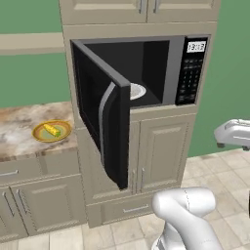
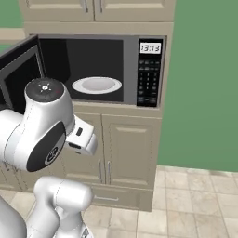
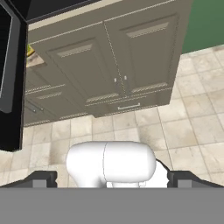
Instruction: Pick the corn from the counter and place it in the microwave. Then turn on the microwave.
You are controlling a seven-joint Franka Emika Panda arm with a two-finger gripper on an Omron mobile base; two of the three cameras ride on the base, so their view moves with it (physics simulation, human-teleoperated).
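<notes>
The corn (image 1: 52, 130), a small yellow cob, lies on a round yellow-rimmed plate (image 1: 40, 135) on the marbled counter (image 1: 17, 119) at the left. The black microwave (image 1: 168, 68) sits built into the cabinet column, and its door (image 1: 105, 114) is swung wide open toward the counter. A white turntable plate (image 2: 96, 85) lies inside the bare cavity. My gripper (image 3: 112, 181) is open, fingertips (image 3: 41, 179) far apart with nothing between them. It hangs low in front of the cabinets, looking down at the floor, well away from the corn.
The button panel (image 2: 149, 74) with a lit clock is right of the cavity. Beige cabinet doors (image 2: 125, 148) and a drawer sit below the microwave, above a tiled floor (image 3: 188, 127). The open door's edge (image 3: 8, 74) juts out between my hand and the counter.
</notes>
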